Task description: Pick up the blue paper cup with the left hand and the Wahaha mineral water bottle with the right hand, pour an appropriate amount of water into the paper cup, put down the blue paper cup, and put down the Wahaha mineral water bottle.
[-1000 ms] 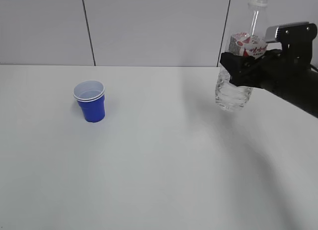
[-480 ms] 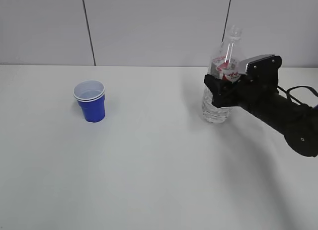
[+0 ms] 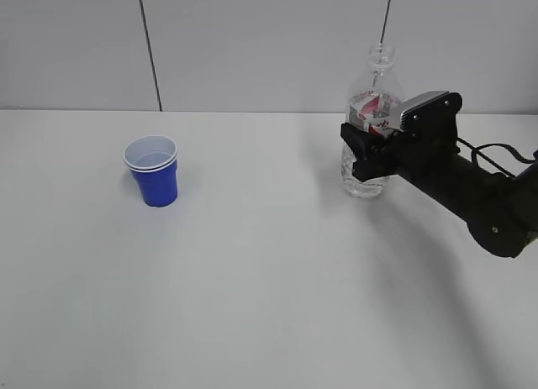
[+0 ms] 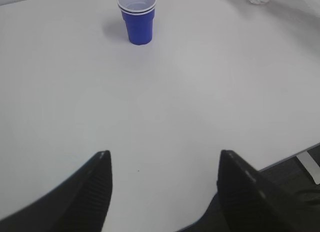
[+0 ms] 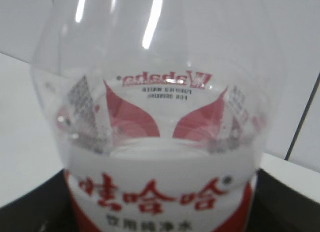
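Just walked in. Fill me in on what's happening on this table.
The right hand is clamped on the Wahaha mineral water bottle, which stands upright at or just above the white table; contact can't be confirmed. The blue paper cup stands alone on the left, nothing touching it. The left hand hangs open, well back from the cup. No pouring is under way.

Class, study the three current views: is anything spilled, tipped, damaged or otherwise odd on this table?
Nothing stands out. The cup stands upright, alone, with no puddle around it. The bottle is upright, its base at the table, gripped at the label by the right hand. The bottle has no cap. The left hand is open, well short of the cup.
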Controlling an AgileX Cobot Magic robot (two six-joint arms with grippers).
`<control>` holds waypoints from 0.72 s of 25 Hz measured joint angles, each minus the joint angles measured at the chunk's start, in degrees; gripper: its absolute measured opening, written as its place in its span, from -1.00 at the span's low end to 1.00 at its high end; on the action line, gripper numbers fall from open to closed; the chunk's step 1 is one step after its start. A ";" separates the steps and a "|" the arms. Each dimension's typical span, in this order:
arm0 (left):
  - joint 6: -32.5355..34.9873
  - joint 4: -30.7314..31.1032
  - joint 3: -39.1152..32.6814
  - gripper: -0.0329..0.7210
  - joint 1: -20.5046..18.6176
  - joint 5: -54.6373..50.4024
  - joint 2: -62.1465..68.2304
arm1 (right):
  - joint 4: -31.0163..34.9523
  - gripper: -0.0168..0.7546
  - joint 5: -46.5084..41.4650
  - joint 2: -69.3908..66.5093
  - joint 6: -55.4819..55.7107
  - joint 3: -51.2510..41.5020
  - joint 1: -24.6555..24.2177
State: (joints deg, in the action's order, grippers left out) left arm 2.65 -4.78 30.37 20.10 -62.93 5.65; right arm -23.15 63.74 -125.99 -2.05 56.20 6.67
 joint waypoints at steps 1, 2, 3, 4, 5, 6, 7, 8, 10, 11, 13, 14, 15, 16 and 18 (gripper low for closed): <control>0.00 0.00 0.00 0.41 0.00 0.00 0.00 | 0.00 0.26 0.00 -0.46 0.00 0.00 0.00; 0.11 0.00 0.00 0.41 0.00 0.00 0.00 | 0.04 0.26 0.00 -0.62 0.12 0.09 0.00; 0.11 0.00 0.00 0.41 0.00 0.00 0.00 | 0.35 0.26 0.00 -0.67 0.11 0.09 0.00; 0.11 0.00 0.00 0.41 0.00 0.00 0.00 | 0.67 0.26 0.00 -0.76 0.11 0.09 0.00; 0.11 0.00 0.00 0.41 0.00 0.00 0.00 | 1.10 0.26 0.00 -0.80 0.11 0.09 0.00; 0.11 0.00 0.00 0.41 0.00 0.00 0.00 | 1.78 0.26 0.00 -0.90 0.35 0.09 0.00; 0.11 0.00 0.00 0.41 0.00 0.00 0.00 | 2.24 0.26 0.00 -1.00 0.74 0.09 0.00; 0.11 0.00 0.00 0.41 0.00 0.00 0.00 | 2.53 0.26 0.02 -1.03 1.35 0.09 0.00; 0.11 0.00 0.00 0.41 0.00 0.00 0.00 | 3.39 0.26 0.02 -1.03 2.81 0.09 0.00; 0.11 0.00 0.00 0.41 0.00 0.00 0.00 | 3.71 0.26 0.02 -1.03 3.55 0.09 0.00; 0.11 0.00 0.00 0.41 0.00 0.00 0.00 | 3.97 0.26 0.02 -1.07 4.20 0.09 0.00; 0.11 0.00 0.00 0.41 0.00 0.00 0.00 | 4.06 0.26 0.02 -1.07 4.43 0.09 0.00; 0.11 0.00 0.00 0.41 0.00 0.00 0.00 | 4.12 0.26 0.02 -1.07 4.41 0.09 0.00; 0.11 0.00 0.00 0.41 0.00 0.00 0.00 | 4.20 0.26 0.02 -1.07 4.41 0.09 0.00; 0.11 0.00 0.00 0.41 0.00 0.00 0.00 | 4.20 0.26 0.12 -1.07 4.54 0.09 0.00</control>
State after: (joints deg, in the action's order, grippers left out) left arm 2.75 -4.78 30.37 20.10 -62.93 5.65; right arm -18.95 63.86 -127.06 2.49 56.30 6.67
